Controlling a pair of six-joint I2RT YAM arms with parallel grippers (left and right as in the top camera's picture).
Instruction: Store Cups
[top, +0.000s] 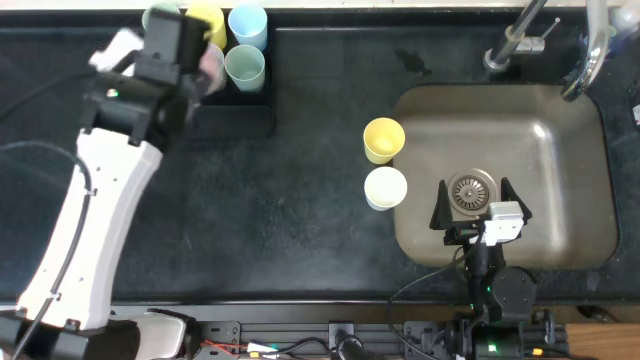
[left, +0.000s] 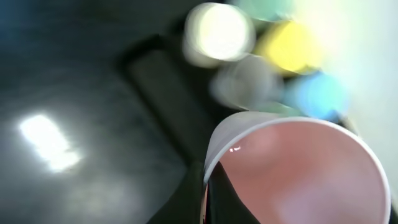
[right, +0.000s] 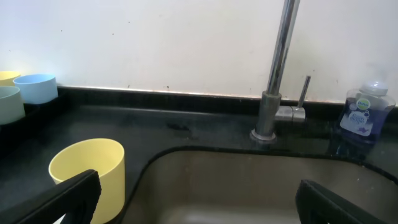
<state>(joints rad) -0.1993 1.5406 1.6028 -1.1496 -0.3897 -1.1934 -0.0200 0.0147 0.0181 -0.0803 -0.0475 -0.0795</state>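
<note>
Left fingers (left: 217, 200): clenched on the rim of a pink cup (left: 298, 174), one finger inside its wall. The cup hangs mouth-up and tilted, close to the black tray (top: 235, 118) at the table's (top: 300, 230) back left. In that tray, upright: a yellow cup (top: 208, 20), a blue cup (top: 247, 25) and a pale green cup (top: 244, 67).

Right fingers (right: 68, 196): released, spread wide, grasping nothing, over the sink (top: 560, 150) near its drain.

On the table at the sink's left rim: a second yellow cup (top: 384, 140) and, just beside it, a white cup (top: 385, 187).

Behind the sink: faucet (top: 515, 40), soap bottle (right: 365, 112).
</note>
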